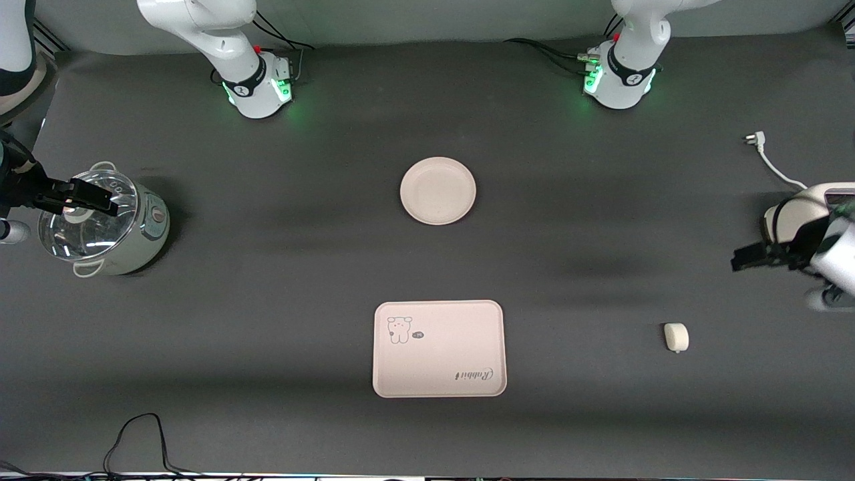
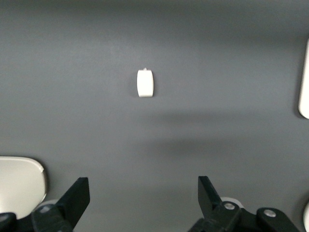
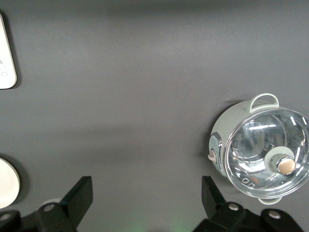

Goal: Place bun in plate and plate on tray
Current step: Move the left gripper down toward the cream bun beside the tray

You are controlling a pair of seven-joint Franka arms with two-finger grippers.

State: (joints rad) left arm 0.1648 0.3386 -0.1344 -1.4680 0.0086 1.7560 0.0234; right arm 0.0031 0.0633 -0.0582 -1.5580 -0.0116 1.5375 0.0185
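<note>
At the left arm's end of the table, we find the left gripper (image 1: 748,256) in the air with its fingers spread wide and nothing between them; it hangs over bare mat, and its wrist view shows the bun (image 2: 145,83) lying alone on the mat between the two open fingers' line of sight. In the front view the bun (image 1: 676,337) rests on the table nearer to the camera than that gripper's position and well apart from the tray (image 1: 439,349), which lies at mid-table close to the camera. The plate (image 1: 438,190) sits empty, farther from the camera than the tray and well apart from it. The right gripper (image 1: 83,198) waits, fingers spread and empty, over bare mat beside a small cooking pot (image 1: 107,224) at the right arm's end of the table. We judge the step in hand to be the approach to the bun, with nothing of the task yet done. To do it well, we centre the open fingers over the bun, align them across its narrower sides, descend straight until the pads flank it, and close gently, since the bun looks soft and smooth and could be squashed or slip. We then lift clear before carrying it toward the plate.
</note>
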